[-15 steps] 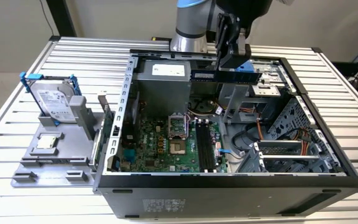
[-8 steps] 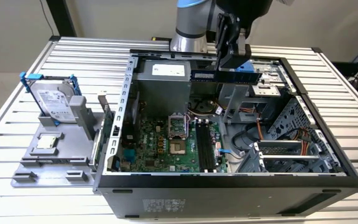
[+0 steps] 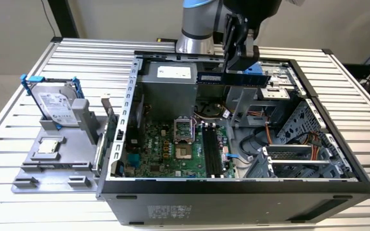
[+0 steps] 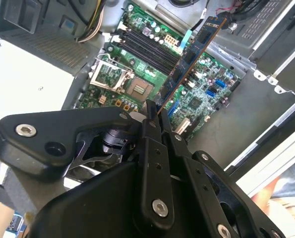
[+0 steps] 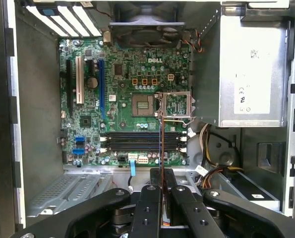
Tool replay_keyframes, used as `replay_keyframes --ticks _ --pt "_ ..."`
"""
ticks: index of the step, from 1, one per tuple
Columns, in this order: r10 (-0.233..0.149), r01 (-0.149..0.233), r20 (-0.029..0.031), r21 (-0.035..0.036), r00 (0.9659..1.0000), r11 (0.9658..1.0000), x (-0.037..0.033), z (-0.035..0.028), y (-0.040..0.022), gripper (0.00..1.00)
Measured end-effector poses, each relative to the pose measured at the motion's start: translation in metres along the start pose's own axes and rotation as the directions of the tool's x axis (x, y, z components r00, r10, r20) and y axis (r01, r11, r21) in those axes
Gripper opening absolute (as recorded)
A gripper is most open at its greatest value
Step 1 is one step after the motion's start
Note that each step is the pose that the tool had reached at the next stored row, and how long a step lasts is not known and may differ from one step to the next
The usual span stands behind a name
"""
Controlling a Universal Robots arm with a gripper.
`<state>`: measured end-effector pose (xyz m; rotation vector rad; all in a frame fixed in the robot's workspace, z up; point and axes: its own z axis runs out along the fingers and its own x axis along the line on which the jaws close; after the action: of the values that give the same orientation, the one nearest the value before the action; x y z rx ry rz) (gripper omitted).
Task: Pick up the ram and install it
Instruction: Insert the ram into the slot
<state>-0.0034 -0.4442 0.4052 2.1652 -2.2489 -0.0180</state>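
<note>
We have the ram (image 3: 227, 78) pinched edgewise between the fingers of the end effector (image 3: 240, 68), which are pressed together on the stick near its middle. It hangs in the air above the open case (image 3: 117, 144), well clear of the motherboard (image 5: 122, 99). In the exterior view it lies level, with its long side running from that view's left to its right.

In the first wrist view the ram (image 5: 160, 144) appears as a thin line coming out of the end effector (image 5: 160, 179) and crossing the memory slots (image 5: 142, 141) at about a right angle. The second wrist view agrees: the ram (image 4: 189, 62) runs crosswise to the dark slots (image 4: 149, 47).

As we judge it, doing this step well depends on alignment. The stick's long edge has to lie parallel to one slot and directly over it, with the contact edge facing down and level, so that both ends meet the slot together. We cannot tell which way the notch faces, or whether the white latches (image 5: 103, 140) at the slot ends stand open. Both matter.

Even with the grip near the middle, a hard push could tilt the stick. A straight, gentle descent suits it better. The cables (image 3: 262, 115) beside the slots are worth keeping clear of.

The hard drive (image 3: 56, 103) and processor chip (image 3: 48, 146) sit on the bench (image 3: 18, 62) outside the case.
</note>
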Motion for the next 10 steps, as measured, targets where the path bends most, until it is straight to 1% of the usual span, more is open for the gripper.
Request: replay_keyframes --ticks 6,10 --pt "0.048 -0.048 0.001 -0.0004 0.9988 0.9988 0.0 0.0 0.0001 0.0" --pt "0.056 -0.056 0.0013 -0.0004 0.9984 0.9984 0.0 0.0 0.0001 0.0"
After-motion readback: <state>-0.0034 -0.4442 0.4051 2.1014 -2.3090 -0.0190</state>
